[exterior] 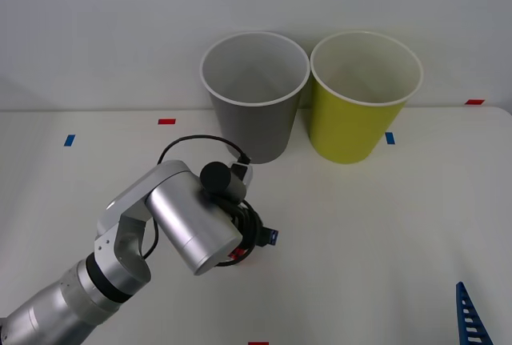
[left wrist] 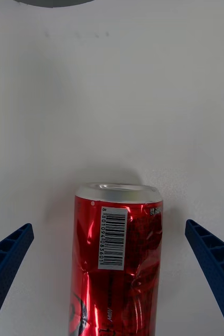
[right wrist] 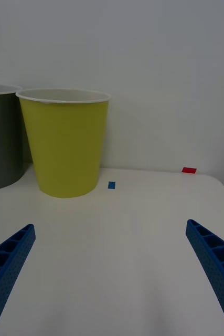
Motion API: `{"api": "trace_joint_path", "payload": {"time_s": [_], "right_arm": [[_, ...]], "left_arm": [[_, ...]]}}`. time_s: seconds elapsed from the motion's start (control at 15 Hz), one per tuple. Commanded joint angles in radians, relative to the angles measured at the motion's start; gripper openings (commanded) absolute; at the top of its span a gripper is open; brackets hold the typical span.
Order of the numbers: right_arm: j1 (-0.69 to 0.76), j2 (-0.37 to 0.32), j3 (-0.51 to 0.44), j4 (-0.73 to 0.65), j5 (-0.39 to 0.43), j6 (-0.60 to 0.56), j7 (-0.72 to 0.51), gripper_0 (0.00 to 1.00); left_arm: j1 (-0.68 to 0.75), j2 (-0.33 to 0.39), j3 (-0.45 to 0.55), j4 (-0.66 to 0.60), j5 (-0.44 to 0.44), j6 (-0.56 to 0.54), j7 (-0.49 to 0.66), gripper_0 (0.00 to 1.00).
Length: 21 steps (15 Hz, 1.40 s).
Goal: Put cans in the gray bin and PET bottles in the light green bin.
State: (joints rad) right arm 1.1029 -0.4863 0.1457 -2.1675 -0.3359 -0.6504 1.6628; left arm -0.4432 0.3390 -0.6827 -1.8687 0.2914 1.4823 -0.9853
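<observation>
Front view: white table (exterior: 384,233) carries the gray bin (exterior: 254,97) and the light green bin (exterior: 364,98) side by side at its far edge, ahead of the left gripper (left wrist: 109,273). That pincer hangs low over the table, fingers spread wide; the red can (left wrist: 117,262) lies between them, untouched. Right gripper (right wrist: 109,268) waits open, facing the light green bin.

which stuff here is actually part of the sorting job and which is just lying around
Part of the job:
red can, lying on the table between the open left gripper fingers
gray bin
light green bin

Just there:
red and blue tape marks on the table
right gripper, open, idle
</observation>
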Motion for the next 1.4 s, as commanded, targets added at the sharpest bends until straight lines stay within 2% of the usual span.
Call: {"api": "trace_joint_path", "payload": {"time_s": [0.07, 0.53, 0.6, 0.67, 0.73, 0.8, 0.87, 1.4], "right_arm": [[0.000, 0.000, 0.000, 0.000, 0.000, 0.000, 0.000, 1.00], [0.000, 0.000, 0.000, 0.000, 0.000, 0.000, 0.000, 1.00], [0.000, 0.000, 0.000, 0.000, 0.000, 0.000, 0.000, 1.00], [0.000, 0.000, 0.000, 0.000, 0.000, 0.000, 0.000, 1.00], [0.000, 0.000, 0.000, 0.000, 0.000, 0.000, 0.000, 1.00], [0.000, 0.000, 0.000, 0.000, 0.000, 0.000, 0.000, 1.00], [0.000, 0.000, 0.000, 0.000, 0.000, 0.000, 0.000, 1.00], [0.000, 0.000, 0.000, 0.000, 0.000, 0.000, 0.000, 1.00]], "left_arm": [[0.000, -0.021, 0.003, 0.032, 0.000, -0.002, -0.015, 1.00], [0.001, -0.035, 0.031, 0.049, -0.001, -0.004, -0.058, 1.00], [0.001, -0.037, 0.031, 0.049, -0.001, -0.004, -0.059, 0.95], [0.001, -0.037, 0.031, 0.049, -0.001, -0.004, -0.059, 0.81], [0.001, -0.037, 0.031, 0.049, -0.003, -0.004, -0.059, 0.57], [0.001, -0.037, 0.031, 0.051, -0.006, -0.004, -0.061, 0.10], [0.000, -0.037, 0.031, 0.049, -0.006, -0.004, -0.064, 0.00], [0.001, -0.043, 0.032, 0.042, -0.008, -0.004, -0.061, 0.00]]}}
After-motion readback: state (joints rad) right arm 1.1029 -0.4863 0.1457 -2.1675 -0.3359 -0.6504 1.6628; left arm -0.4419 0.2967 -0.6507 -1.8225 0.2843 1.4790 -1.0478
